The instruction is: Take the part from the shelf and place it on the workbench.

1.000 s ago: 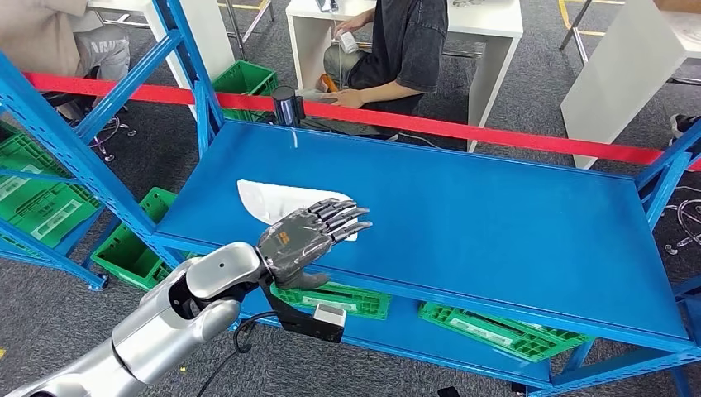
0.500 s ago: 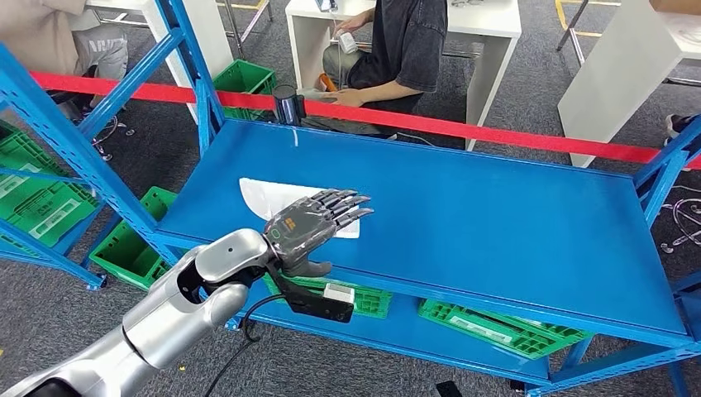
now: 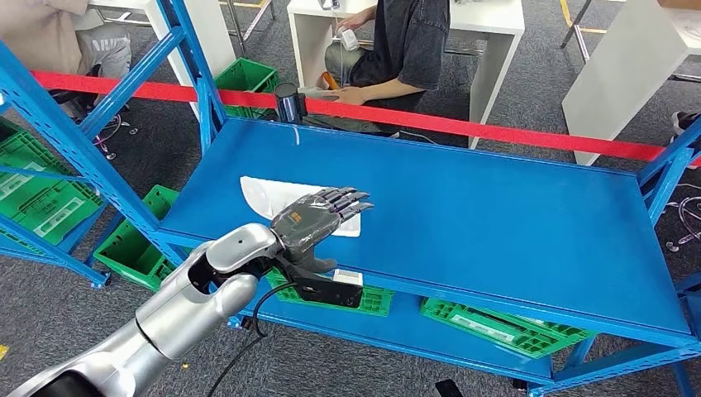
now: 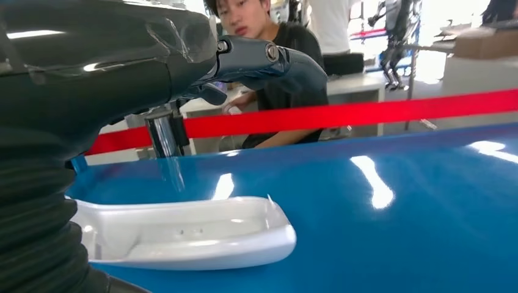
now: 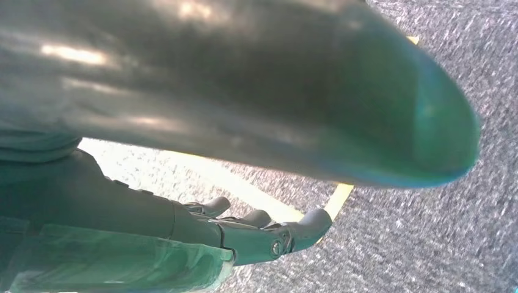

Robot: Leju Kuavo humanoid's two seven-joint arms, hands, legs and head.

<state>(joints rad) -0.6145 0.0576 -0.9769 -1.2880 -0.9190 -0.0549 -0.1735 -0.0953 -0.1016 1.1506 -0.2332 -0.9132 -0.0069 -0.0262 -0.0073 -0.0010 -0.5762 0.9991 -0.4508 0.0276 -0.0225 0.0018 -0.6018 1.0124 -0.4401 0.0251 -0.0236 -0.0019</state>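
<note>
Head view: left hand point(image 3: 318, 217) hovers open over the white part point(image 3: 263, 195).

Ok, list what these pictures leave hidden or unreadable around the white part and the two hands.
- White part: in the head view the left hand covers its near end.
- Contact: neither the head view nor the left wrist view shows whether the fingers touch the part.
- Right hand: the right wrist view is blurred and a dark cover blocks most of it, so its state is unclear.
- Labels on the green crates: too small, cut by the blue shelf.
</note>
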